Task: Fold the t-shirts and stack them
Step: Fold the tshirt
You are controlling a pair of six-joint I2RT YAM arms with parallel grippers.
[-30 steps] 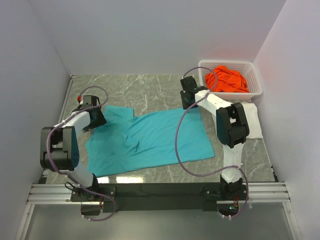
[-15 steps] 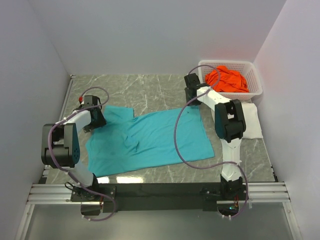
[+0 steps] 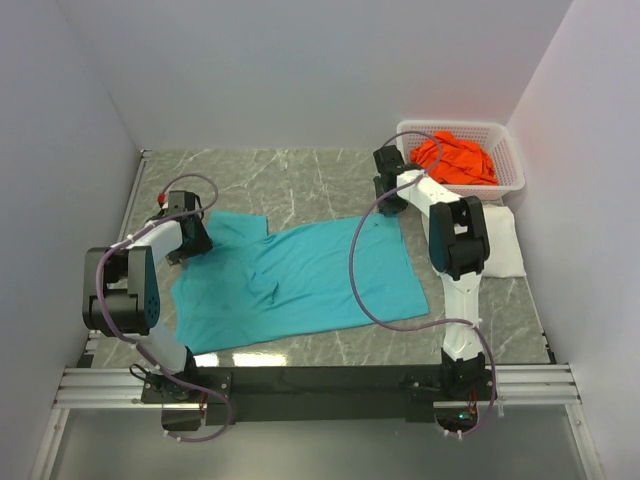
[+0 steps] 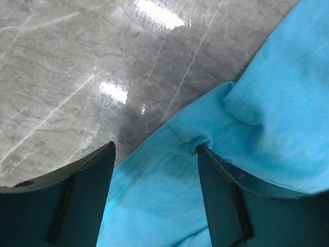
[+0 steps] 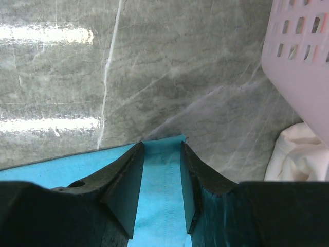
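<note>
Grey marble tabletop (image 3: 290, 175) bears the solid teal cloth t-shirt (image 3: 300, 275) spread flat mid-frame, left gripper (image 4: 155, 149) and right gripper (image 5: 161, 146) straddling its upper-left sleeve and upper-right corner, jaws apart and gripping nothing; closing too high could miss or bunch the thin cloth.

High rear view looks down — wrist views close, sharing the teal t-shirt (image 3: 300, 280).

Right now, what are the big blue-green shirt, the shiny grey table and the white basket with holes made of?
Blue-green shirt: soft matte cloth, maybe cotton; it wrinkles and shows stitching. Grey table: looks like polished marble or a marble print; veined, mirrors lights. White basket: likely moulded plastic; smooth lattice holes.
</note>
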